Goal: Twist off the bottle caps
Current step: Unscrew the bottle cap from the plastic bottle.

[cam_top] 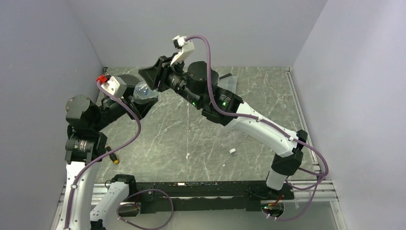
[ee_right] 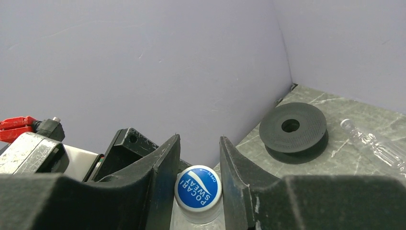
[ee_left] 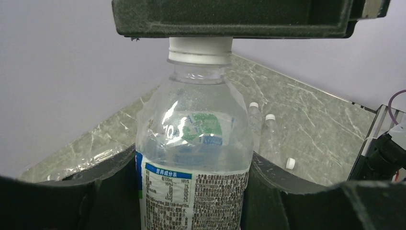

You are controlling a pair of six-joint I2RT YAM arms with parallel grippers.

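A short clear bottle (ee_left: 194,143) with a blue-and-white label stands upright between my left gripper's (ee_left: 194,160) fingers, which are shut on its body. In the top view the left gripper (cam_top: 138,103) holds this bottle (cam_top: 144,92) above the table's far left. My right gripper (cam_top: 152,79) reaches level to its cap from the right. In the right wrist view its jaws (ee_right: 199,143) are on both sides of the bottle cap (ee_right: 197,188), white with a blue printed top. The cap's white side (ee_left: 200,50) shows under the right gripper's black body.
Two more capped clear bottles (ee_left: 270,132) lie on the marble table beyond. A loose white cap (cam_top: 232,151) lies mid-table, also seen in the left wrist view (ee_left: 290,163). A black disc with a hole (ee_right: 293,128) and a lying clear bottle (ee_right: 376,146) sit near the back wall.
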